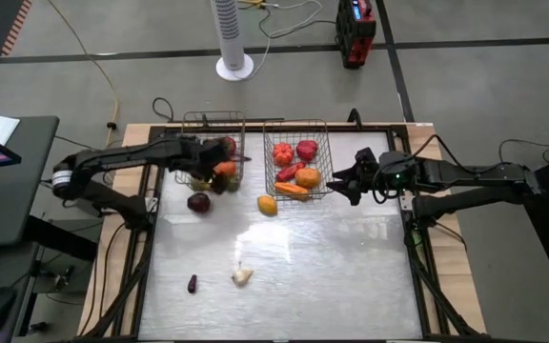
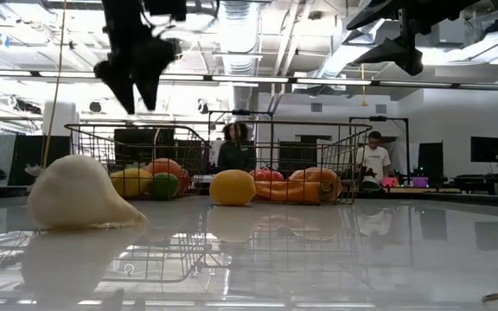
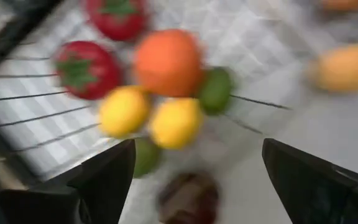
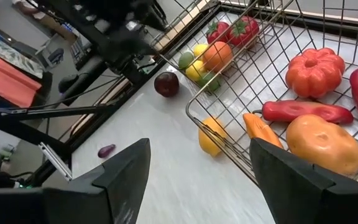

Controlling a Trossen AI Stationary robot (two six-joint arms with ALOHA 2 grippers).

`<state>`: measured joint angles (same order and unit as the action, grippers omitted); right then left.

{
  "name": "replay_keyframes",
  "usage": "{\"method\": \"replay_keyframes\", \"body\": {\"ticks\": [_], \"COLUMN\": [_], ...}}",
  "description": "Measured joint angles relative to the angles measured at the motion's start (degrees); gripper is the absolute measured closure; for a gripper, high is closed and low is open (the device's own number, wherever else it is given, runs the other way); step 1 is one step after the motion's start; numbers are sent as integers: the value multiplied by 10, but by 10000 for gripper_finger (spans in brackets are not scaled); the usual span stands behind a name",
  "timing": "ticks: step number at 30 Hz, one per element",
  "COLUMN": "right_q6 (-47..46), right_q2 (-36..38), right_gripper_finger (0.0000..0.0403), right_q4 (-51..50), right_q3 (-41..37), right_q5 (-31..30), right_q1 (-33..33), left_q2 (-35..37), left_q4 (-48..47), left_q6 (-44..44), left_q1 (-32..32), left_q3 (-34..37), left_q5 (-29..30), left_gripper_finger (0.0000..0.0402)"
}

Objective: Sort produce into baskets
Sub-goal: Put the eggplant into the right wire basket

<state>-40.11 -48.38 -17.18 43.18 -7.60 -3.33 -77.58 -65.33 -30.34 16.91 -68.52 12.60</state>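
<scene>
Two wire baskets stand at the far side of the table. The left basket (image 1: 213,116) holds red, orange, yellow and green rounds (image 3: 166,62). The right basket (image 1: 295,122) holds a red pumpkin (image 4: 314,71), a chili (image 4: 306,111), a carrot (image 4: 261,129) and an orange round (image 4: 325,144). A dark purple round (image 1: 198,202), a yellow fruit (image 1: 268,205), a small purple piece (image 1: 192,283) and white garlic (image 1: 242,276) lie on the table. My left gripper (image 3: 194,180) is open and empty above the left basket's near side (image 1: 213,158). My right gripper (image 4: 197,180) is open and empty, just right of the right basket (image 1: 339,179).
The table top (image 1: 332,276) is glossy white with a raised dark frame around it. A person (image 2: 236,142) and another person (image 2: 372,155) show in the room beyond the table. A white fan stand (image 1: 234,38) is on the floor behind the table.
</scene>
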Motion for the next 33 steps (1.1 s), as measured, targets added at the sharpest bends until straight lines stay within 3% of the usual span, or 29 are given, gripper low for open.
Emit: {"method": "replay_keyframes", "body": {"ticks": [6,13,18,21,24,33], "right_q6": [21,60,76,77,81,91], "right_q2": [0,0,0,0,0,0], "right_gripper_finger": [102,102,102,102,102,102], "right_q4": [-5,-4,-2,-2,-2,-2], "right_q3": [0,0,0,0,0,0], "right_q5": [0,1,2,2,2,2], "right_q1": [0,-1,-2,-2,-2,0], "left_q2": [58,76,52,31,0,-110], "left_q4": [-24,-51,62,136,144,184], "left_q6": [-77,-364,-564,-655,-711,-765], "left_q1": [-139,-317,-419,-459,-486,-538], "left_q3": [1,55,121,142,144,144], "left_q5": [-53,-168,-234,-238,-246,-273], "left_gripper_finger": [85,106,111,111,111,112]}}
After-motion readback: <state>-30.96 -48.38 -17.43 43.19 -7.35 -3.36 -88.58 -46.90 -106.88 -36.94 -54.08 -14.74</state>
